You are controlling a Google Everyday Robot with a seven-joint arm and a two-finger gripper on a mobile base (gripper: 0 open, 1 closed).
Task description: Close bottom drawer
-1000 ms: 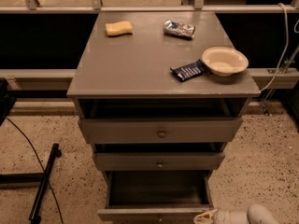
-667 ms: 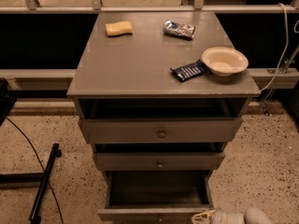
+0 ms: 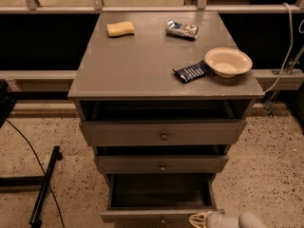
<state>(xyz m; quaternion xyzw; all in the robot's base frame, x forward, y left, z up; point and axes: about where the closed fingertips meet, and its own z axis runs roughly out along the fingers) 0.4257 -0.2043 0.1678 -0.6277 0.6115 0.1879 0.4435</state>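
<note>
Grey bottom drawer pulled out; gripper at front's right end, grip state unclear.

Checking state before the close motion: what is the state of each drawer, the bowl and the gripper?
bottom drawer: open, pulled out farthest, inside looks empty.
middle drawer: slightly open.
top drawer: partly open.
bowl: upright, empty, on the cabinet top.
gripper: low, at the bottom drawer's front, right of its knob; contact unclear.

Cabinet top: yellow sponge rear left, silver packet, dark packet beside bowl.
</note>
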